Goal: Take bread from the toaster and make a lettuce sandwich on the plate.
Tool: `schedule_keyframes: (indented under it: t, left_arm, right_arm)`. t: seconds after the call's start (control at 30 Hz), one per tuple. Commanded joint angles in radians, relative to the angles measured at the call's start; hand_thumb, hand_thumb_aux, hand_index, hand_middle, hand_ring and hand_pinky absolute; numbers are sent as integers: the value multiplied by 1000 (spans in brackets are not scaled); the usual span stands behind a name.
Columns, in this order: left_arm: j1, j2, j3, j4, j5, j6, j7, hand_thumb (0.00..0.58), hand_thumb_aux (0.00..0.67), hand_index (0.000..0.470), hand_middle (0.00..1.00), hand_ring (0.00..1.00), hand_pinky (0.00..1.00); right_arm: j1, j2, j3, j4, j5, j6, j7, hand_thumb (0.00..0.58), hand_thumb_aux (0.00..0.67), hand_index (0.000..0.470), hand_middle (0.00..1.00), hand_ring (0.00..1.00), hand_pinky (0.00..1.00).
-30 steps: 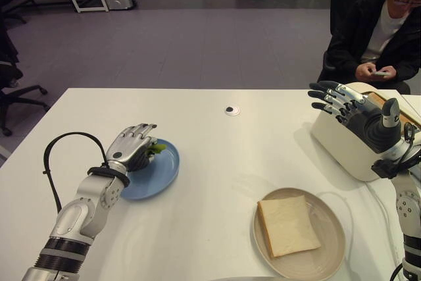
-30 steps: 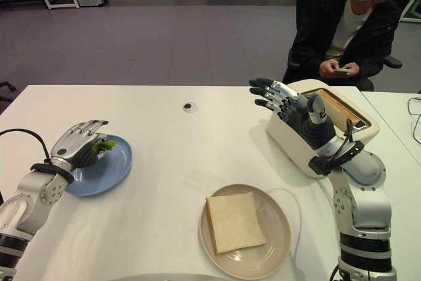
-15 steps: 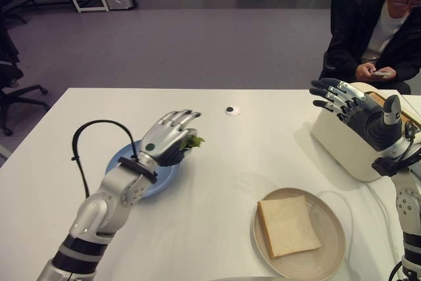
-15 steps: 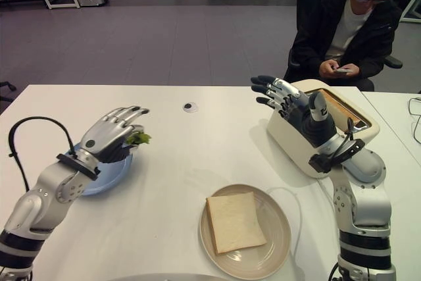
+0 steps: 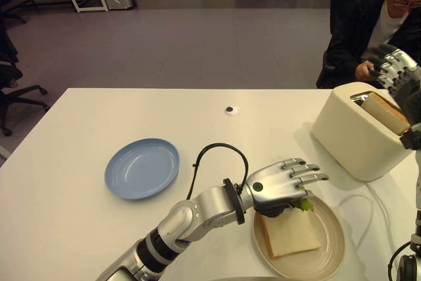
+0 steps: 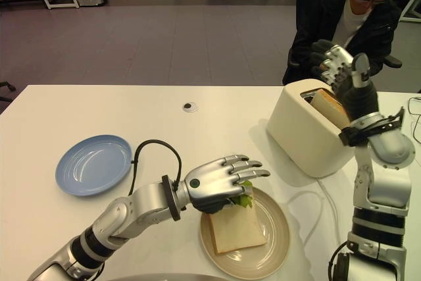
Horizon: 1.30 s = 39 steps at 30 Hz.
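Note:
My left hand [image 5: 279, 185] hangs over the near-left part of the tan plate [image 5: 332, 255], holding a green lettuce leaf [image 5: 304, 205] that peeks out below its fingers. One bread slice [image 5: 289, 233] lies flat on that plate, just under the leaf. At the right stands the cream toaster [image 5: 355, 136] with a second bread slice [image 5: 385, 111] sticking up from its slot. My right hand [image 6: 345, 74] is raised over the toaster's far end, fingers spread, close to the slice; whether it touches the bread I cannot tell.
A blue plate [image 5: 141, 168] sits bare at the left of the white table [image 5: 79, 228]. A small black-and-white disc [image 5: 229, 110] lies at the far middle. A white cable [image 5: 368, 199] curls from the toaster beside the tan plate.
My left hand carried the lettuce from the blue plate rightward to above the bread on the tan plate. My right hand moved rightward above the toaster.

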Motion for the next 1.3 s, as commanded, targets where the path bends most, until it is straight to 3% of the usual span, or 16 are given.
schedule_keyframes:
  t: [0.03, 0.17, 0.2, 0.23, 0.27, 0.43, 0.7, 0.77, 0.83, 0.87, 0.97, 1.13, 1.3]
  left_arm:
    - [31, -4, -26, -22, -13, -13, -43, 580, 670, 470, 0, 0, 0]
    - [51, 1, -30, -5, -36, -9, -87, 580, 662, 464, 0, 0, 0]
    - [56, 2, -31, -5, -42, -9, -96, 554, 528, 370, 0, 0, 0]
    - [60, 1, -31, -7, -46, -10, -101, 382, 279, 195, 0, 0, 0]
    - [62, -2, -32, -8, -52, -11, -107, 0, 0, 0, 0, 0, 0]
    - [66, -14, -28, -10, -73, -16, -120, 0, 0, 0, 0, 0, 0]
    - [37, -20, 23, -5, -94, -4, -109, 0, 0, 0, 0, 0, 0]
    - [7, -20, 74, 2, -111, 8, -101, 0, 0, 0, 0, 0, 0]
    - [-20, -15, 127, 7, -126, 21, -90, 0, 0, 0, 0, 0, 0]
    - [-29, -12, 149, 6, -132, 26, -85, 0, 0, 0, 0, 0, 0]
    - [-42, 1, 194, -2, -146, 30, -78, 0, 0, 0, 0, 0, 0]
    - [-53, 16, 252, 1, -153, 34, -65, 0, 0, 0, 0, 0, 0]
    - [-55, 34, 292, 14, -156, 39, -45, 0, 0, 0, 0, 0, 0]
  right_arm:
    - [-35, -30, 5, 78, -74, -33, -37, 0, 0, 0, 0, 0, 0]
    - [-52, -74, 19, 147, -191, -104, -95, 0, 0, 0, 0, 0, 0]
    - [-54, -101, 35, 171, -259, -137, -127, 0, 0, 0, 0, 0, 0]
    - [-54, -123, 50, 190, -311, -161, -148, 0, 0, 0, 0, 0, 0]
    - [-51, -150, 70, 210, -381, -189, -181, 0, 0, 0, 0, 0, 0]
    - [-15, -260, 176, 273, -646, -237, -270, 0, 0, 0, 0, 0, 0]
    - [90, -355, 232, 222, -767, -166, -185, 0, 0, 0, 0, 0, 0]
    - [104, -361, 238, 214, -779, -151, -175, 216, 139, 98, 0, 0, 0]
    - [106, -363, 247, 206, -789, -137, -165, 458, 363, 254, 0, 0, 0]
    - [104, -364, 252, 206, -796, -131, -164, 523, 460, 323, 0, 0, 0]
    - [106, -365, 268, 215, -811, -117, -159, 580, 670, 470, 0, 0, 0]
    - [83, -327, 228, 127, -749, -119, -184, 580, 670, 470, 0, 0, 0]
    - [-21, -307, 99, 100, -710, -139, -345, 580, 670, 470, 0, 0, 0]
